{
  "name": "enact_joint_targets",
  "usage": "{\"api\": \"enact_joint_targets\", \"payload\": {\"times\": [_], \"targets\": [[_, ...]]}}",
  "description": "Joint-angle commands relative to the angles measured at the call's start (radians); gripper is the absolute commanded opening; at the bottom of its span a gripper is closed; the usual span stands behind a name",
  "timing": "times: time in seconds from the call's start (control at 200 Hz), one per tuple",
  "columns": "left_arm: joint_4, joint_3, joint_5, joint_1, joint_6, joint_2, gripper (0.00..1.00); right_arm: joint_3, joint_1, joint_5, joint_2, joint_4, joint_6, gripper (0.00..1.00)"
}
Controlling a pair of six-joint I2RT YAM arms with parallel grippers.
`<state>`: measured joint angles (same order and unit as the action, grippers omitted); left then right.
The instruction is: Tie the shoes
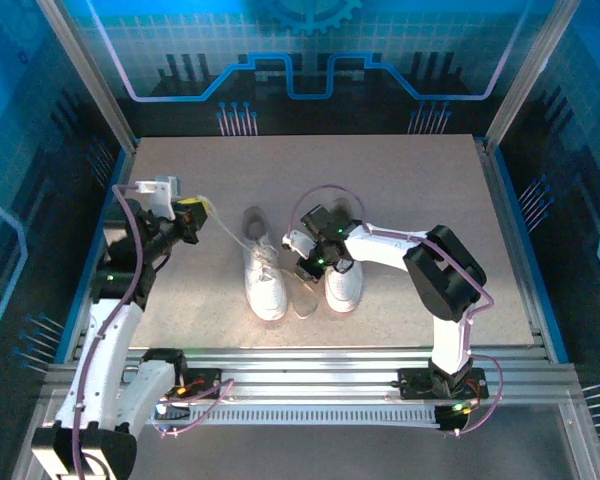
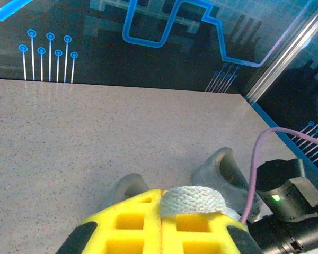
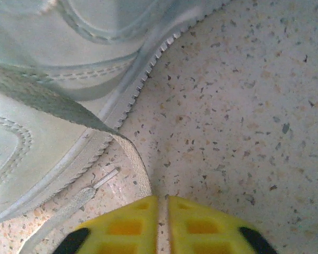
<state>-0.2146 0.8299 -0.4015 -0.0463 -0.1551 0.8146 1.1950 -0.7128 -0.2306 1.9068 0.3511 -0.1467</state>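
Note:
Two white shoes stand side by side mid-table, the left shoe (image 1: 263,272) and the right shoe (image 1: 344,285), toes toward the arms. My left gripper (image 1: 197,213) hovers left of them, shut on a white lace (image 1: 225,228) that stretches taut to the left shoe. In the left wrist view the woven lace (image 2: 193,201) lies across the closed yellow fingertips of the left gripper (image 2: 163,193), the heels (image 2: 225,172) beyond. My right gripper (image 1: 308,265) is low between the shoes. In the right wrist view the right gripper (image 3: 162,200) is shut where a lace (image 3: 140,172) curves down from the shoe's side (image 3: 53,106).
A loose lace end with its plastic tip (image 3: 90,191) lies on the speckled table (image 3: 244,106) beside the sole. The right arm's body (image 1: 445,270) reaches over the table's right part. A purple cable (image 2: 254,174) crosses the left wrist view. Metal rails (image 1: 310,365) line the near edge.

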Motion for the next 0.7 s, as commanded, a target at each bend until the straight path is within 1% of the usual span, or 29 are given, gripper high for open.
{"api": "enact_joint_targets", "payload": {"times": [0.0, 0.055, 0.24, 0.36, 0.425, 0.51, 0.635, 0.695], "targets": [[-0.066, 0.045, -0.057, -0.01, -0.019, -0.037, 0.0, -0.033, -0.017, -0.012, -0.038, 0.021, -0.003, 0.03], [-0.084, 0.063, -0.095, -0.012, -0.023, -0.048, 0.0, -0.047, -0.02, -0.012, -0.057, 0.007, 0.006, 0.0], [-0.096, 0.136, -0.307, -0.01, -0.112, -0.066, 0.0, -0.1, -0.023, 0.014, -0.15, -0.051, 0.069, 0.0], [-0.155, 0.164, -0.379, -0.009, -0.157, -0.088, 0.0, -0.116, -0.022, 0.066, -0.219, -0.076, 0.111, 0.01], [-0.203, 0.149, -0.395, -0.008, -0.16, -0.109, 0.0, -0.106, -0.024, 0.095, -0.251, -0.074, 0.132, 0.03], [-0.252, 0.084, -0.398, -0.009, -0.172, -0.133, 0.0, -0.085, -0.029, 0.131, -0.28, -0.073, 0.156, 0.07], [-0.222, -0.066, -0.374, -0.009, -0.286, -0.16, 0.0, -0.013, -0.052, 0.145, -0.278, -0.049, 0.158, 0.16], [-0.219, -0.13, -0.341, -0.009, -0.308, -0.161, 0.0, 0.042, -0.074, 0.147, -0.255, -0.027, 0.146, 0.21]]}}
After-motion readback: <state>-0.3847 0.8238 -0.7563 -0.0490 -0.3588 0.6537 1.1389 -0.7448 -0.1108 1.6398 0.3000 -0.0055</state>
